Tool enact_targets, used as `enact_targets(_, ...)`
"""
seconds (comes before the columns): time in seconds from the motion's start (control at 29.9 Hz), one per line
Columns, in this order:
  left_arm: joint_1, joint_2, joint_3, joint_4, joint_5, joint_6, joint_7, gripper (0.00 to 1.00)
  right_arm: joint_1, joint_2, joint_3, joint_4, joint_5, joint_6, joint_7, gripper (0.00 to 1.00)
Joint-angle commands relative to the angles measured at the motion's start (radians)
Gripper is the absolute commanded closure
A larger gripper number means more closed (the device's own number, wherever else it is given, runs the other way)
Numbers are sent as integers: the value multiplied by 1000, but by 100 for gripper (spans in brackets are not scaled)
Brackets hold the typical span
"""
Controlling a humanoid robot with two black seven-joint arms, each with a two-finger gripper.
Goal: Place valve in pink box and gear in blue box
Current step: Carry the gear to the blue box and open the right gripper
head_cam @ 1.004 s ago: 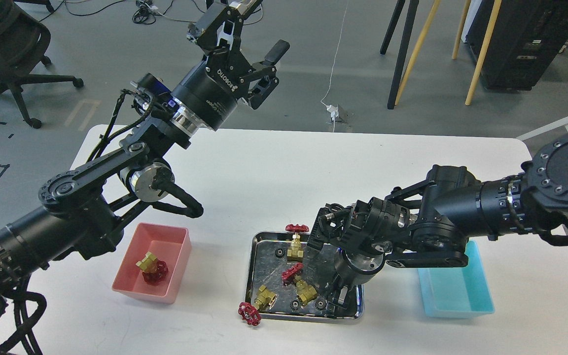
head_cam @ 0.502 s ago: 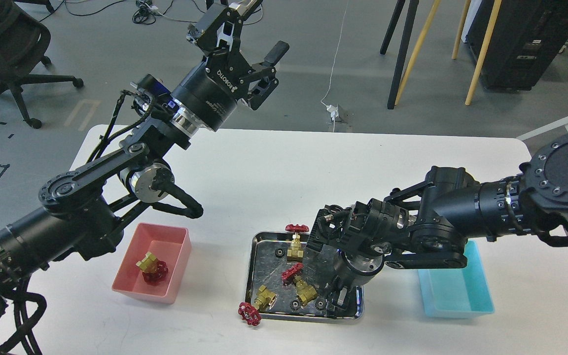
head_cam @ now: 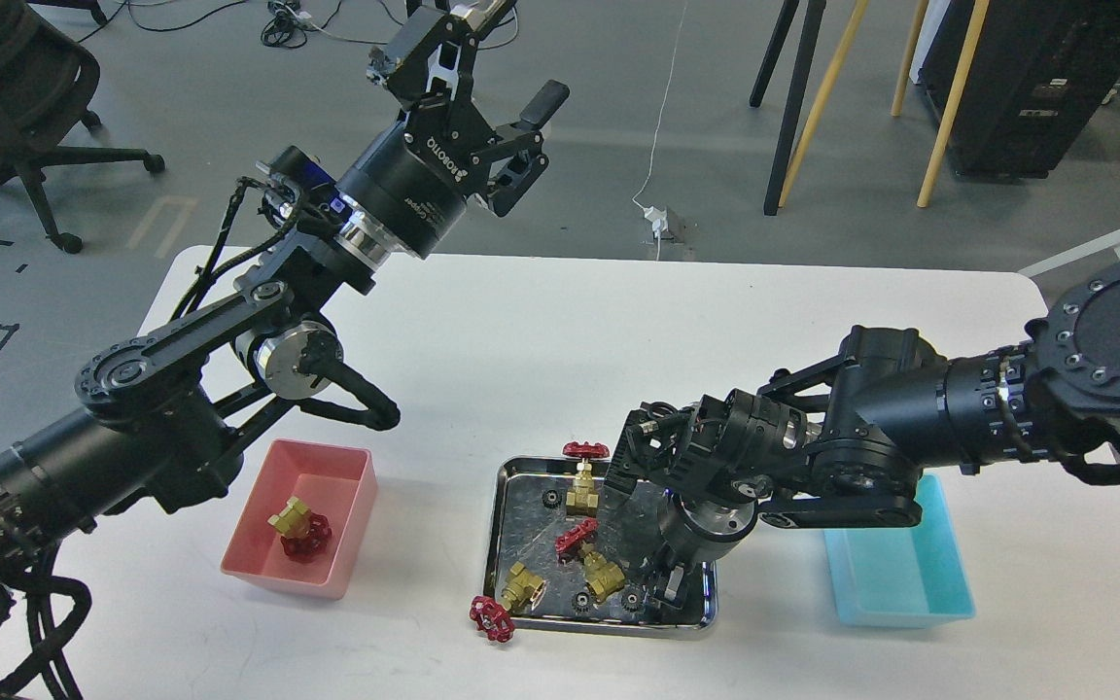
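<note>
Our left gripper is up high past the bench's far edge, fingers spread apart, nothing between them. Our right gripper is down in the steel tray, near its front right corner; it's dark and foreshortened, so we can't tell if the fingers are apart or together. One valve lies in the pink box, left of the tray. Three more valves sit at the tray: one upright at the back, one mid-tray, one with its red handwheel hanging over the front left rim. A gear lies near the tray's back left, more along the front edge. The blue box sits right of the tray, partly under our right arm.
</note>
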Motion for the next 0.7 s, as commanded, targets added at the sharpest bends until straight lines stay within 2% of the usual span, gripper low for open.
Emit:
enact_targets(0.0, -1, 1, 0, 0, 0, -1, 0, 14, 23, -6, 4, 4, 6, 0, 0, 87)
enact_targets(0.1, -1, 1, 0, 0, 0, -1, 0, 14, 46, -24, 12, 8, 12, 0, 2, 87)
enact_targets(0.27, -1, -1, 0, 0, 0, -1, 0, 14, 127, -137, 24, 50, 15, 0, 5, 88)
enact_targets(0.43, -1, -8, 1, -2, 0, -3, 0, 14, 205, -363, 26, 180, 11, 0, 3, 89)
enact_targets(0.67, 0, -28, 5, -2, 0, -1, 0, 14, 213, -726, 4, 372, -59, 0, -2, 89)
